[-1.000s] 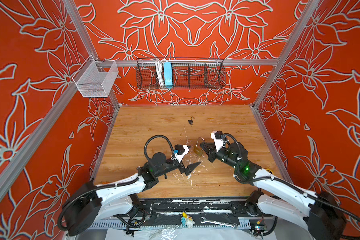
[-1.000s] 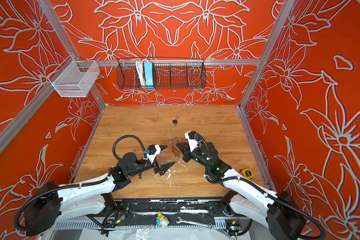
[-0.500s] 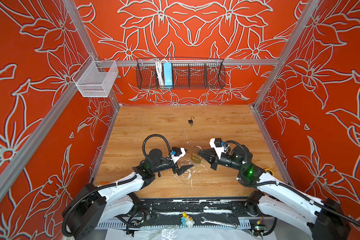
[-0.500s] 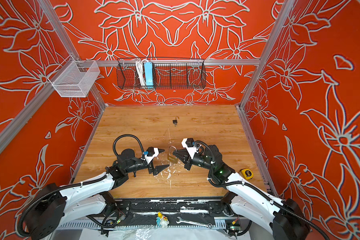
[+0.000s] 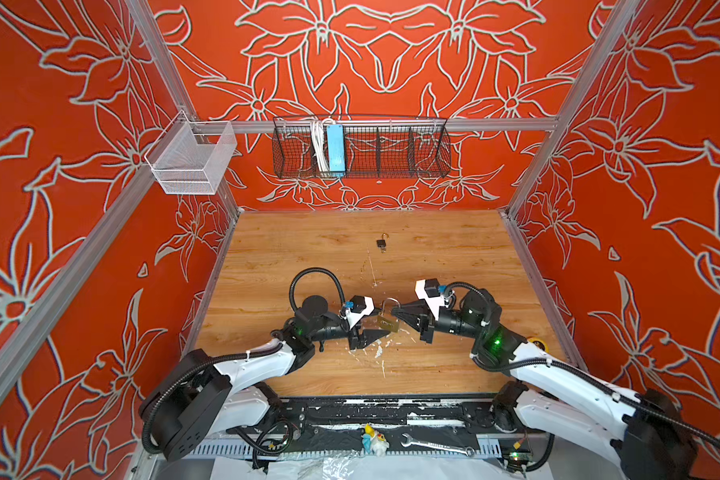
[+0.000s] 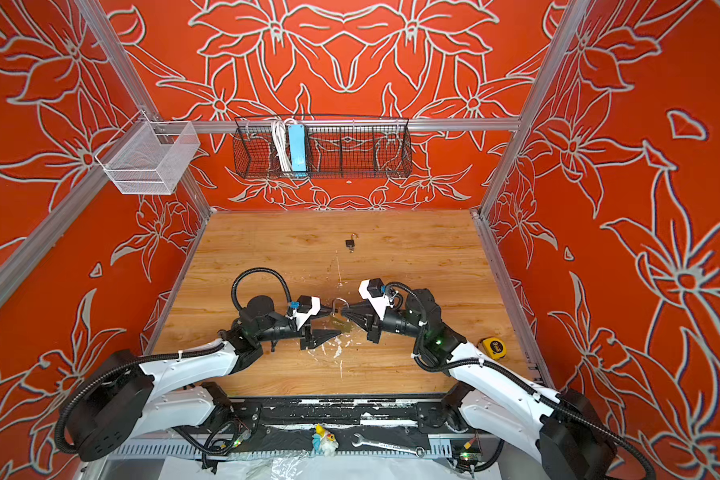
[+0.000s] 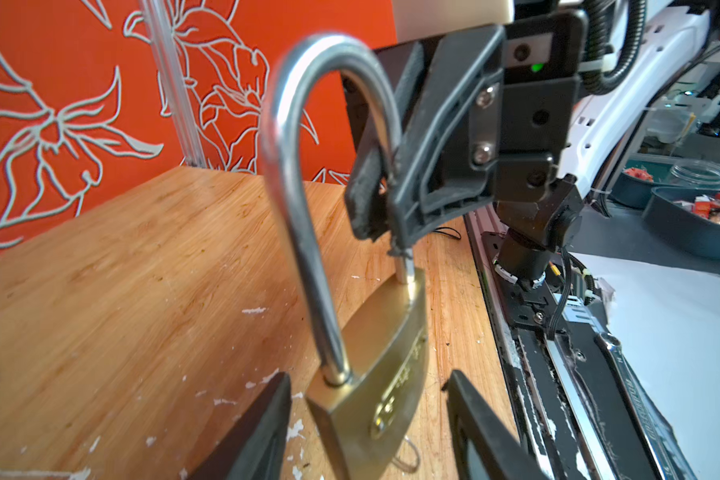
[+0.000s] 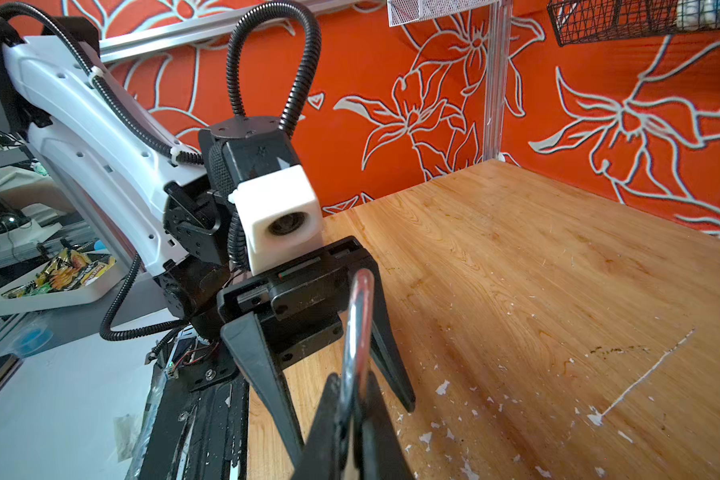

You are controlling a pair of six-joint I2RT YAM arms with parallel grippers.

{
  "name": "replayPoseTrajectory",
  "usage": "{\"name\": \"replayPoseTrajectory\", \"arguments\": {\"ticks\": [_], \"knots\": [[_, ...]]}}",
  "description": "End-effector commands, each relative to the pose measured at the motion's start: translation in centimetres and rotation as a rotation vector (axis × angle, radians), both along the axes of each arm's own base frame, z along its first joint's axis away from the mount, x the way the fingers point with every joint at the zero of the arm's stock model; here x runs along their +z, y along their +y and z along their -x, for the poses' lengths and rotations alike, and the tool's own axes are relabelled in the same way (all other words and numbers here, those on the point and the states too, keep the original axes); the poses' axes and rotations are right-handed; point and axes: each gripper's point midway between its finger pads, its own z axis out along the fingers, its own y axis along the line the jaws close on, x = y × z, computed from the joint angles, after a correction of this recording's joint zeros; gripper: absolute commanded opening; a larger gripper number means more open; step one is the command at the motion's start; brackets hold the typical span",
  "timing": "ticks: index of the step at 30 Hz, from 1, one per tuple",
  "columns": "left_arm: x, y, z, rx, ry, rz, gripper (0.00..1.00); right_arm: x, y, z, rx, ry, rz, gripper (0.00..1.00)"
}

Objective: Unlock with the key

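- The right gripper is closed tightly on the silver steel shackle of the brass padlock. It pinches one leg of the shackle a little above the lock body.
- In both top views the padlock is in the near middle of the scratched wooden tabletop, between the two grippers. It stands upright but leans, and both legs of the shackle reach the body.
- I cannot tell if its lower corner touches the wood.
- The left gripper has its claw half wide. One black finger is on each side of the brass body, with a small gap on both sides.
- A thin wire ring shows under the brass body; the key itself I cannot make out.
- A small dark padlock lies well apart, toward the back wall.
- A yellow tape measure lies near the right arm.
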Motion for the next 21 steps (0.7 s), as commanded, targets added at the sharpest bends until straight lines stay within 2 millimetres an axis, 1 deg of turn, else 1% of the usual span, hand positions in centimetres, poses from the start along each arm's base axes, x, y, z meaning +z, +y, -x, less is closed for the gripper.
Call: {"name": "replayPoseTrajectory", "arguments": {"ticks": [1, 5, 8, 9, 11, 14, 15, 19, 20, 21], "knots": [[1.7, -0.6, 0.6, -0.074, -0.015, 0.05, 0.54, 3.1, 0.1, 0.1, 0.005, -0.099, -0.084, 0.0], [1.8, -0.9, 0.8, -0.1, 0.002, 0.059, 0.42, 3.0, -0.1, -0.3, -0.022, -0.096, -0.082, 0.0], [2.0, -1.0, 0.9, -0.114, 0.012, 0.066, 0.25, 2.9, -0.1, -0.5, -0.027, -0.092, -0.078, 0.0], [2.0, -1.0, 0.9, -0.116, 0.015, 0.068, 0.21, 2.8, 0.0, -0.6, -0.029, -0.089, -0.075, 0.0], [2.2, -1.0, 0.9, -0.115, 0.013, 0.074, 0.17, 2.6, 0.1, -0.8, -0.033, -0.082, -0.07, 0.0], [2.4, -0.9, 0.9, -0.108, 0.014, 0.078, 0.02, 2.2, 0.0, -1.3, -0.055, -0.07, -0.064, 0.0], [2.4, -0.9, 0.8, -0.102, 0.014, 0.08, 0.0, 2.0, 0.0, -1.5, -0.066, -0.065, -0.061, 0.0], [2.7, -0.8, 0.1, -0.059, 0.029, 0.089, 0.0, 1.7, -0.4, -2.5, -0.13, -0.044, -0.048, 0.0], [2.8, -0.7, -0.4, -0.024, 0.043, 0.093, 0.0, 1.5, -0.7, -3.2, -0.177, -0.033, -0.043, 0.03], [2.8, -0.6, -1.1, 0.02, 0.058, 0.098, 0.0, 1.3, -1.3, -4.2, -0.244, -0.016, -0.034, 0.3]]}}
